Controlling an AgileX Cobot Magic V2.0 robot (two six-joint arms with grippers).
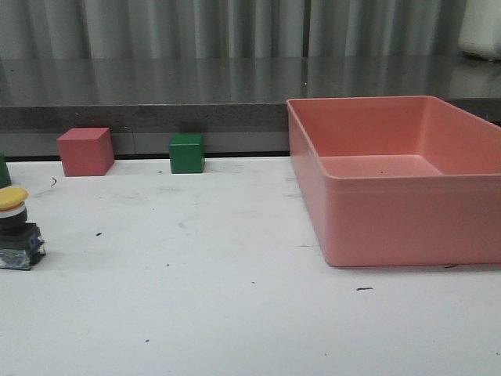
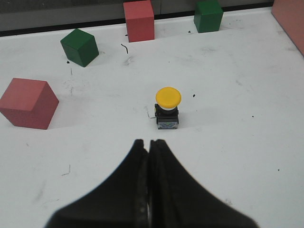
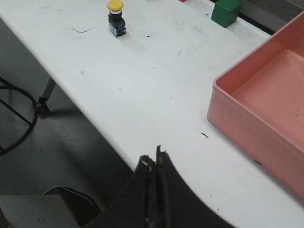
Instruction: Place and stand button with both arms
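Observation:
The button (image 1: 17,227) stands upright on the white table at the far left of the front view, yellow cap up, black base down. It also shows in the left wrist view (image 2: 167,109) and far off in the right wrist view (image 3: 115,17). My left gripper (image 2: 149,142) is shut and empty, a short way back from the button and not touching it. My right gripper (image 3: 154,156) is shut and empty, above the table's front edge, far from the button. Neither gripper shows in the front view.
A large pink bin (image 1: 470,211) stands at the right. A pink cube (image 1: 85,151) and a green cube (image 1: 187,153) sit at the table's back edge. The left wrist view shows another pink cube (image 2: 27,103) and green cube (image 2: 80,46) to the button's left.

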